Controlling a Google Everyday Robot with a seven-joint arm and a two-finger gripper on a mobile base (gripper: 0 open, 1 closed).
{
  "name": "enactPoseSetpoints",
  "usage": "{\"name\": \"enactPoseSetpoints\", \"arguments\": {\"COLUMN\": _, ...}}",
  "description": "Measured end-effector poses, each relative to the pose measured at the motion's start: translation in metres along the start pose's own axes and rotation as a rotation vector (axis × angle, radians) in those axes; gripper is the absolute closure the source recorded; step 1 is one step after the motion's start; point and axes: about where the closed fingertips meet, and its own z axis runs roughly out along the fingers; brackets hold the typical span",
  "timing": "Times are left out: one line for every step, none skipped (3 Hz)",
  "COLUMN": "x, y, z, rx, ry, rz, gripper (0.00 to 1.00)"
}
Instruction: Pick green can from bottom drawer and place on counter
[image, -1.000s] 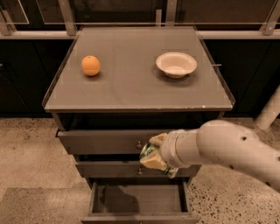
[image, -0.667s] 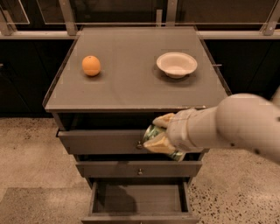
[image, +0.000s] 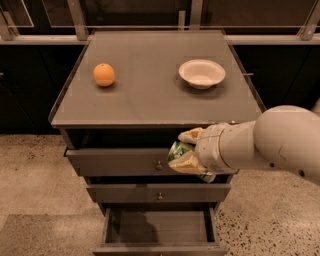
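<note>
Since a second ago the claw (image: 186, 150) has risen with the small dark green metal can (image: 176, 149), from near the middle drawer (image: 125, 192) to in front of the top drawer (image: 115, 161), just under the front edge of the flat grey-brown worktop (image: 150, 100). Its pale fingers (image: 191, 135) clamp the can above and below. The can's marks are too small to read. The shallow bottom drawer (image: 159, 227) stands pulled out below. A round orange fruit (image: 104, 74) and a white bowl (image: 202, 73) sit well apart on the worktop.
</note>
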Motion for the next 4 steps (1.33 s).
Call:
{"name": "enactPoseSetpoints", "arguments": {"x": -0.015, "y": -0.013, "z": -0.014, "rx": 0.034, "ry": -0.046, "rz": -0.038, "gripper": 1.00}}
{"name": "enactPoseSetpoints", "arguments": {"x": -0.052, "y": -0.037, "z": -0.039, "rx": 0.085, "ry": -0.087, "rz": -0.130, "gripper": 1.00}}
{"name": "enactPoseSetpoints", "arguments": {"x": -0.093, "y": -0.067, "z": -0.055, "rx": 0.119, "ry": -0.101, "rz": -0.225, "gripper": 1.00}}
{"name": "enactPoseSetpoints", "arguments": {"x": -0.121, "y": -0.101, "z": -0.034, "rx": 0.076, "ry": -0.109, "rz": -0.295, "gripper": 1.00}}
